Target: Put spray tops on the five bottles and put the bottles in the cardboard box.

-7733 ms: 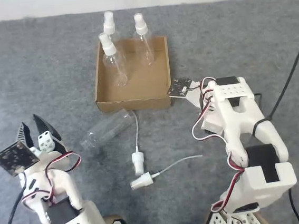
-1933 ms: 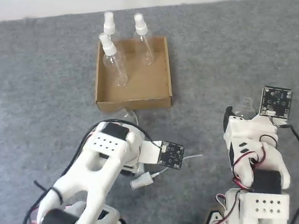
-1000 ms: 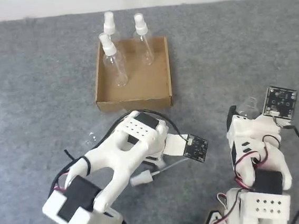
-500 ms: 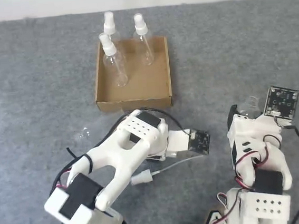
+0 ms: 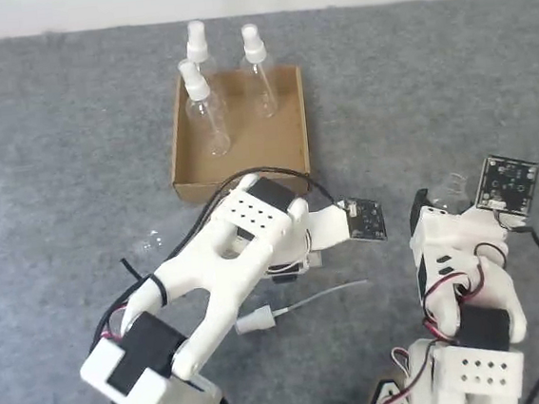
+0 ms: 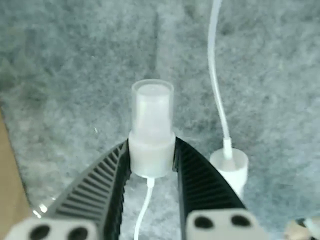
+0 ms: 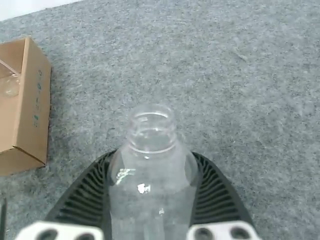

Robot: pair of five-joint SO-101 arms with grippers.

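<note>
**Top in L grip, open bottle in R: ready to mate**

Left wrist view: left gripper (image 6: 151, 151) is closed to about collar width, w/ its ribbed jaws clamped on the collar of a spray top (image 6: 151, 134). Nozzle head points away from the cam, dip tube hangs toward it. A second spray top (image 6: 229, 165) lies on the grey carpet just beside, w/ its tube trailing away. Judged handling: the top is light, hard and slick, and the tube is thin and whippy. The collar is the right place to hold it, not the head or tube.

Right wrist view: right gripper (image 7: 154, 159) is partly closed around a clear bottle (image 7: 150, 187), w/ jaws on the shoulder/body. The neck is bare, open and clear of the jaws. Cardboard box (image 7: 25, 100) sits off to one side, well apart. The bottle looks empty, so prob. light, thin-walled and slippery. A hard squeeze could dent it, and a low body grip keeps the threads free.

High view: gives the layout the wrist cams lack. Three capped bottles (image 5: 206, 113) sit at the box, at least the near one inside; can't tell for the far two. The left arm reaches over the carpet near the box front, w/ the loose top beside it. A bit of clear plastic (image 5: 149, 242) shows by that arm, maybe the 5th bottle. Grip detail comes from the wrist cams.
</note>
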